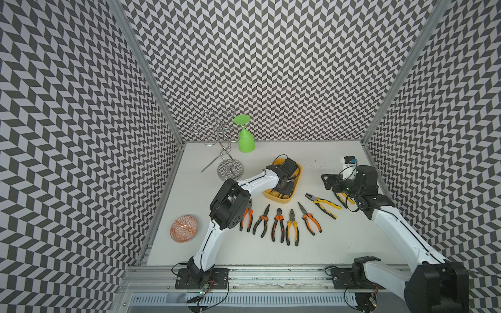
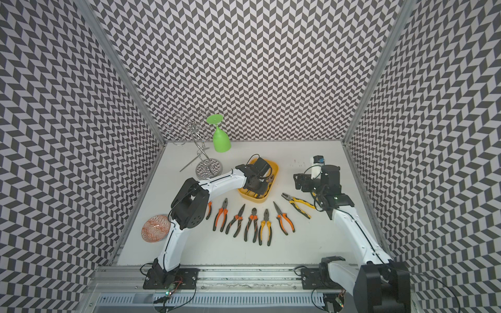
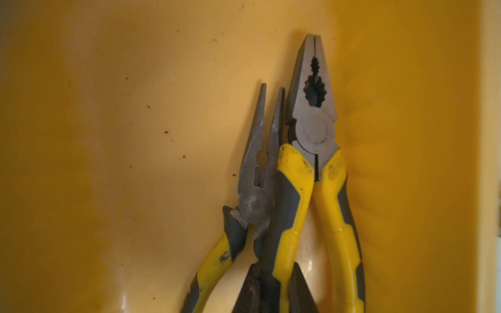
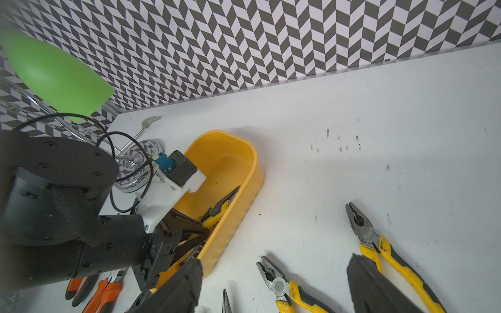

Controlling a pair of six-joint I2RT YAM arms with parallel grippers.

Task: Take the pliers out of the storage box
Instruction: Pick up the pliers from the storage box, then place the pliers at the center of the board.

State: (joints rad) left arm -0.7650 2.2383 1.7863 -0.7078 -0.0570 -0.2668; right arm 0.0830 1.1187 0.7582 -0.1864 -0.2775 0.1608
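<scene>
Toward the far middle of the desk [image 1: 244, 257], the left claw [image 3: 275, 271] sat inside the storage box [image 1: 279, 200]. Its fingers stood narrow around the adjoining handles of the two yellow-handled pliers [image 3: 315, 130], which lay side by side along the box's length, noses pointing away from it. It looked like a grip. The right claw [image 4: 275, 261], wide and empty, hovered near the right edge, about as far away as the left one.

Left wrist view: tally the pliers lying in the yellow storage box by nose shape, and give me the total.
needle-nosed pliers: 1
combination pliers: 1
Total in the storage box: 2, both with yellow-and-black handles.
</scene>
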